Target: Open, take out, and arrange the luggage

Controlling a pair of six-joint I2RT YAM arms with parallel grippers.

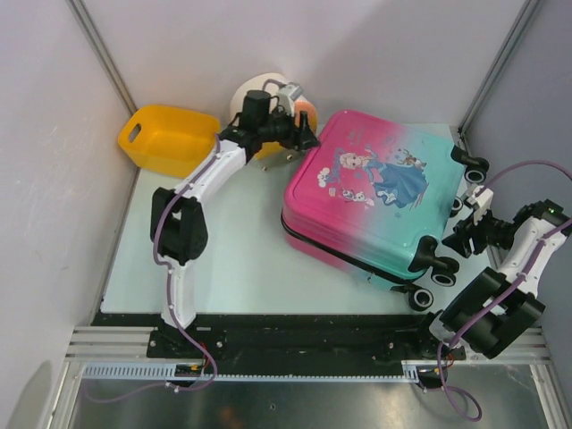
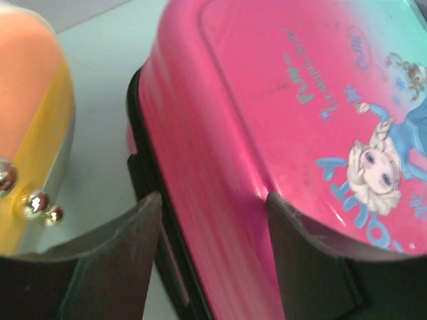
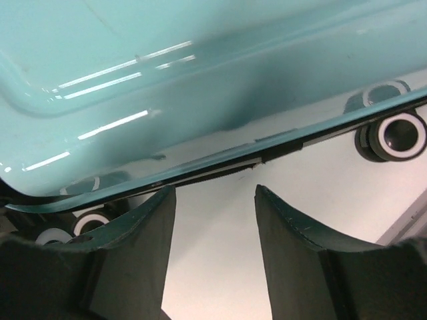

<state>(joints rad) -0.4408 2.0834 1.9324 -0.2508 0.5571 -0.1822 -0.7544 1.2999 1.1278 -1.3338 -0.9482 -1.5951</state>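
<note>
Top external view is showing the suitcase (image 1: 375, 201) lying flat and closed toward the far right corner of the worktop (image 1: 241, 259), its wheels (image 1: 442, 268) facing the right edge. Its glossy shell is probably stiff, slippery and bulky, so the black zip seam (image 3: 220, 170) is looking like the better hold. The left arm (image 1: 192, 214) is holding its jaws spread astride the pink corner. The right arm (image 1: 509, 277) is holding its jaws apart beside the seam. Walls are crowding in, and a basket (image 1: 165, 138) and round box (image 2: 33, 100) are sitting along the far edge.

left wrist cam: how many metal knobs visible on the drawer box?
3, on the yellow band of the drawer box: one knob at the left frame edge, a second beside it, a third rightmost. More may be hidden.
</note>
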